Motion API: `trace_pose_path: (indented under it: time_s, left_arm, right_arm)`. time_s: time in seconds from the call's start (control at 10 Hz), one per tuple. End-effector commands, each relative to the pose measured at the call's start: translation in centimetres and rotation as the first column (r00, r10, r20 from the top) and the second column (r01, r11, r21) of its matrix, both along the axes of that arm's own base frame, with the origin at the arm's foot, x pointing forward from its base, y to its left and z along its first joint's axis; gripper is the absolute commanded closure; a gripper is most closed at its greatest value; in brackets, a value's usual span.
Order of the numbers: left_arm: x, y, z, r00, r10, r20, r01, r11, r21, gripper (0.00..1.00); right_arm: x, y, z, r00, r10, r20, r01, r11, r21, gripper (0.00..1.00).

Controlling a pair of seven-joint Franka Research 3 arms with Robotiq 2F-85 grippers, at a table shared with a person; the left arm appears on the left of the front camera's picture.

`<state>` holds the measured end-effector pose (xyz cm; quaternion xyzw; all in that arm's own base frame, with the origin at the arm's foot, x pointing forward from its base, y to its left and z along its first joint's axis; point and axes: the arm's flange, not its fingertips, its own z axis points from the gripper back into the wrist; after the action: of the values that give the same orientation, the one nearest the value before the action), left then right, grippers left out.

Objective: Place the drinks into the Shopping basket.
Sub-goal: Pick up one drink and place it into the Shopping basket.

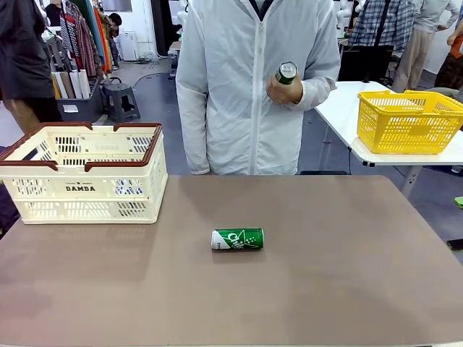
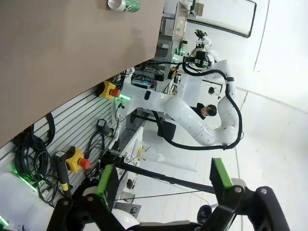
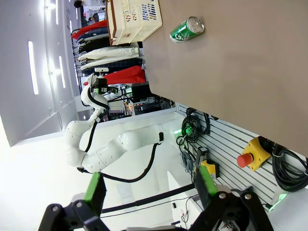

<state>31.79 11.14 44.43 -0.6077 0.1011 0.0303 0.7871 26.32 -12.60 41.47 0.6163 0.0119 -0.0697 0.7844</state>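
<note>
Green-padded, the left pincer (image 2: 162, 178) and the right pincer (image 3: 150, 187) both gape empty. Well apart from them, one green can (image 1: 237, 239) lies on its side in the middle of the desk (image 1: 325, 289), long axis left-right, about equally near either arm. With the Shopping basket (image 1: 79, 189) at far left, the left arm looks better placed.

Your front camera sat on the robot's side, slightly above the table (image 1: 325, 289), and looked across it at the person (image 1: 246, 87) at the far edge; your wrist cameras hung well back off the near edge, rolled sideways, the left one facing the right arm (image 2: 190, 120), the right one the left arm (image 3: 125, 142). All three caught the lying green can (image 1: 237, 239); front and right wrist also shared the cream basket (image 1: 87, 181).
</note>
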Motion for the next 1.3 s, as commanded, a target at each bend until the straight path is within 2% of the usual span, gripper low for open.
trace_pose_path:
  time_s: [0.0, 0.1, 0.2, 0.3, 0.5, 0.6, 0.7, 0.8, 0.9, 1.0, 1.1, 1.2]
  left_arm:
    - [-0.1, 0.0, -0.1, 1.000, 0.011, 0.001, -0.011, 1.000, -0.008, 0.00]
    - [0.0, 0.0, 0.0, 1.000, 0.000, 0.000, 0.000, 1.000, 0.000, 0.00]
    - [0.9, -1.4, 3.5, 0.989, -0.103, 0.103, 0.092, 0.990, 0.106, 0.00]
    - [3.1, -6.0, 7.3, 0.986, -0.149, 0.078, 0.127, 0.963, 0.236, 0.00]
    - [7.4, -16.9, 12.7, 0.981, -0.187, -0.058, 0.193, 0.872, 0.450, 0.00]
    - [9.3, -22.8, 14.4, 0.972, -0.198, -0.128, 0.236, 0.800, 0.552, 0.00]
    - [11.4, -29.3, 15.6, 0.985, -0.130, -0.110, 0.169, 0.711, 0.683, 0.00]
    - [12.5, -33.7, 15.9, 0.989, -0.123, -0.080, 0.140, 0.624, 0.769, 0.00]
    - [14.5, -38.7, 15.6, 0.994, -0.110, 0.004, 0.060, 0.576, 0.815, 0.00]
    - [15.6, -41.8, 14.6, 0.993, -0.110, 0.049, 0.016, 0.525, 0.851, 0.00]
    - [17.1, -45.1, 12.4, 0.986, -0.137, 0.097, -0.013, 0.515, 0.857, 0.00]
    - [18.2, -47.5, 9.2, 0.985, -0.136, 0.107, -0.027, 0.490, 0.871, 0.00]
  right_arm:
    - [0.2, 0.1, 0.7, 1.000, -0.015, -0.005, 0.015, 1.000, 0.019, 0.00]
    - [0.2, 0.1, 0.7, 1.000, -0.015, -0.005, 0.015, 1.000, 0.019, 0.00]
    - [0.2, 0.1, 0.7, 1.000, -0.015, -0.005, 0.015, 1.000, 0.019, 0.00]
    - [0.2, 0.1, 0.7, 1.000, -0.015, -0.005, 0.015, 1.000, 0.019, 0.00]
    - [0.2, 0.1, 0.7, 1.000, -0.015, -0.005, 0.015, 1.000, 0.019, 0.00]
    - [0.2, 0.1, 0.7, 1.000, -0.015, -0.005, 0.015, 1.000, 0.019, 0.00]
    - [0.2, 0.1, 0.7, 1.000, -0.015, -0.005, 0.015, 1.000, 0.019, 0.00]
    - [0.2, 0.1, 0.7, 1.000, -0.015, -0.005, 0.015, 1.000, 0.019, 0.00]
    - [0.2, 0.1, 0.7, 1.000, -0.015, -0.005, 0.015, 1.000, 0.019, 0.00]
    - [0.2, 0.1, 0.7, 1.000, -0.015, -0.005, 0.015, 1.000, 0.019, 0.00]
    - [0.2, 0.1, 0.7, 1.000, -0.015, -0.005, 0.015, 1.000, 0.019, 0.00]
    - [0.2, 0.1, 0.7, 1.000, -0.015, -0.005, 0.015, 1.000, 0.019, 0.00]
